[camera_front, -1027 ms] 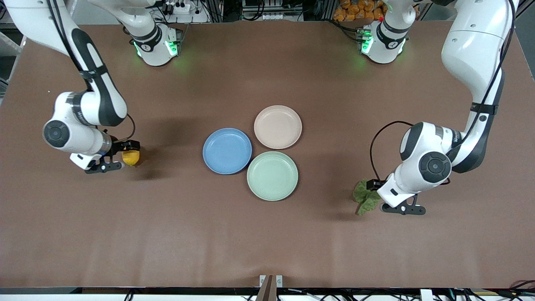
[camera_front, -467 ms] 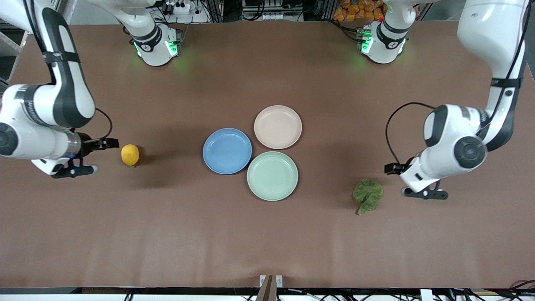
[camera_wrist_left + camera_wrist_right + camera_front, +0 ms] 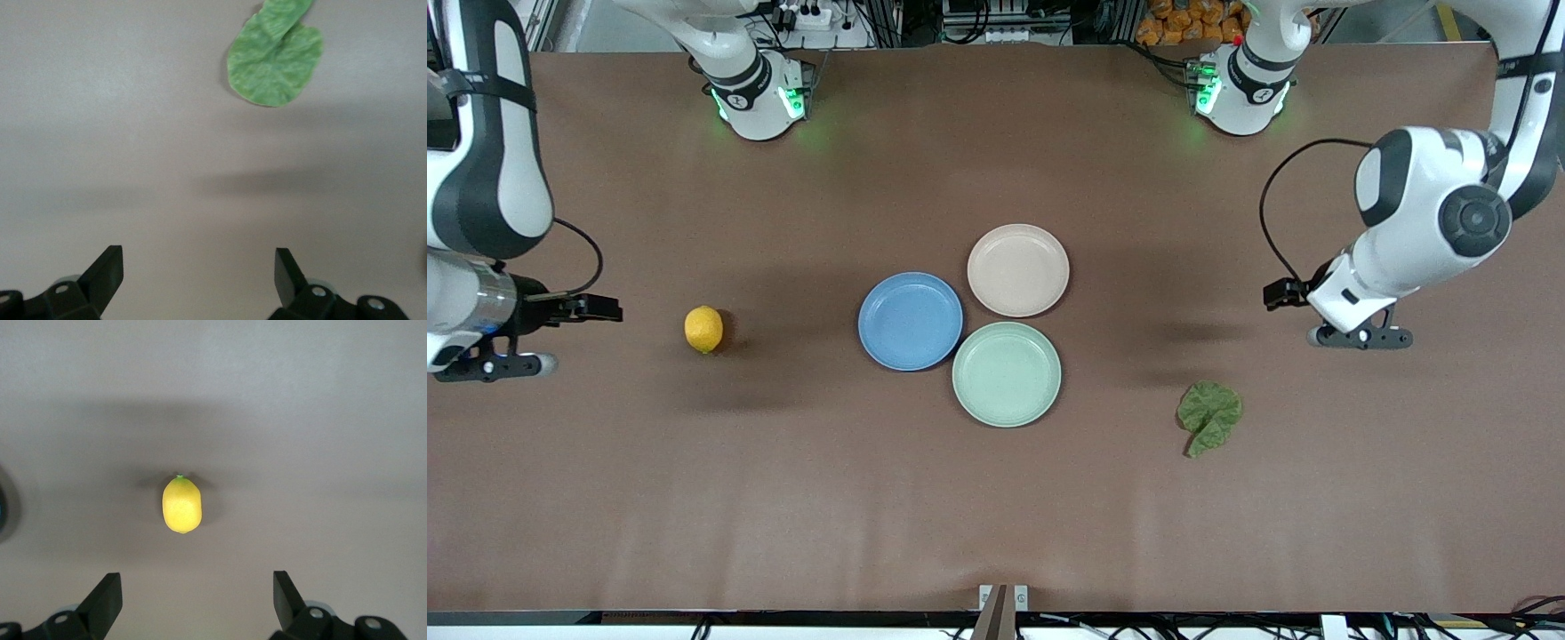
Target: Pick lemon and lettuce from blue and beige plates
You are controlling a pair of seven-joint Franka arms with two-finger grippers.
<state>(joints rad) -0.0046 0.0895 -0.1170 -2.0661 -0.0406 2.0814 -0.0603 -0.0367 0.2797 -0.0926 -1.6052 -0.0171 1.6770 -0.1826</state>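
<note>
The yellow lemon lies on the bare table toward the right arm's end, off the plates. The green lettuce lies flat on the table toward the left arm's end. The blue plate and the beige plate are empty at mid-table. My right gripper is open and empty, apart from the lemon, which shows ahead of it in the right wrist view. My left gripper is open and empty over bare table; the lettuce shows well ahead of it.
An empty mint-green plate touches the blue and beige plates, nearer to the front camera. The two arm bases stand at the table's back edge.
Both grippers have drawn back and up from the lemon and the lettuce, each toward its own end of the table. The lemon and lettuce stay where they lay.
</note>
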